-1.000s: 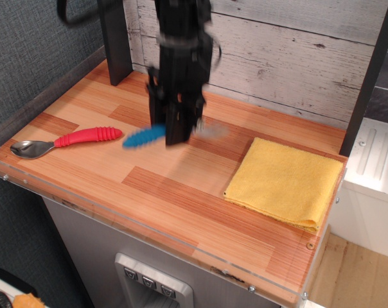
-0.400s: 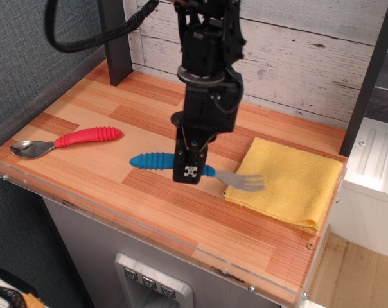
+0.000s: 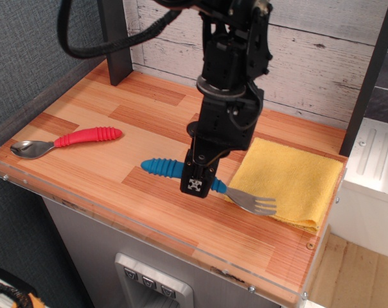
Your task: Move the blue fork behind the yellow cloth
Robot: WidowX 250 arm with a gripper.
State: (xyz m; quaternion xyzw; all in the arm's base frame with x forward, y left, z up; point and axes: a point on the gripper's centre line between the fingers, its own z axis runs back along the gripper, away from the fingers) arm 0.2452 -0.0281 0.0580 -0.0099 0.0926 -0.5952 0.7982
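Note:
My gripper (image 3: 199, 181) is shut on the blue fork (image 3: 166, 168), gripping it near the middle and holding it just above the table. The blue ribbed handle sticks out to the left. The silver tines (image 3: 257, 203) point right and hang over the front left corner of the yellow cloth (image 3: 290, 179). The cloth lies flat and folded on the right side of the wooden table (image 3: 117, 186). The arm's black body is just left of the cloth's left edge.
A red-handled silver spoon (image 3: 69, 140) lies at the table's left edge. A dark post (image 3: 115, 38) stands at the back left and another (image 3: 367, 77) at the right. A white plank wall (image 3: 309, 51) runs behind. The table's front edge has a clear plastic lip.
My gripper has carried the blue fork to the right and toward the front edge. The tines have gone from left of the cloth to over its front left corner.

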